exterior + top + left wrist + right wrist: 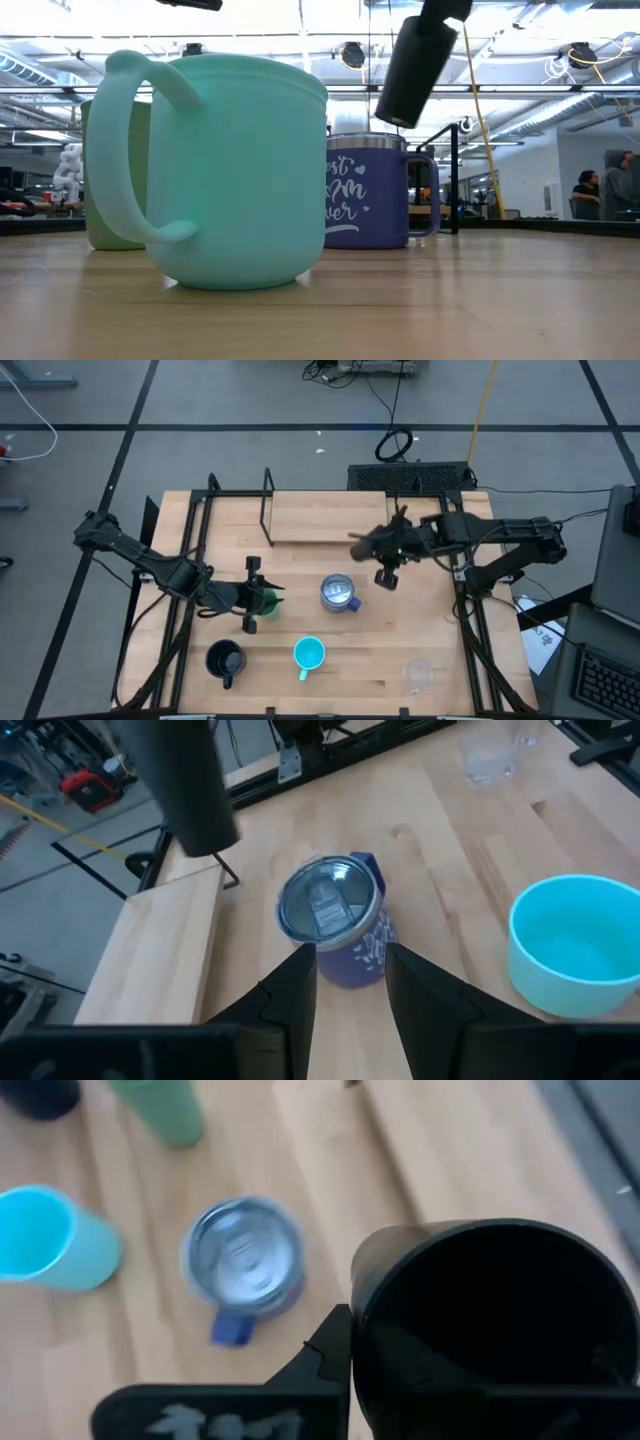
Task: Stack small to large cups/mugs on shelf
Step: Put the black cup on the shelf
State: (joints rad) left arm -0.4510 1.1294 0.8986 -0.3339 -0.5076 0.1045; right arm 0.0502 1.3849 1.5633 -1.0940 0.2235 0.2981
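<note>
My right gripper (340, 1355) is shut on the dark tumbler (415, 65), which is lifted and tilted above the table between the shelf (320, 515) and the blue-purple mug (338, 593). My left gripper (350, 985) is open and raised. In the high view it is at the green cup (266, 600); its wrist view looks past empty fingers at the blue-purple mug (335, 915). The green cup (160, 1110) stands upright on the table. The cyan mug (309, 653), black mug (225, 658) and clear cup (418, 672) stand along the near side. My right gripper holds the dark tumbler by its rim (365, 1295), at the open upper end. One finger (325, 1350) lies against the outside of the wall; the tumbler hides the other. The tumbler is lifted clear and hangs tilted below the gripper, its base (400, 115) lowest.
The shelf's black legs (268, 510) stand at the table's far middle, its board (160, 950) bare in view. Black frame rails (190, 560) run along the table's left and right sides. Bare wood lies between the blue-purple mug and the clear cup (490, 755).
</note>
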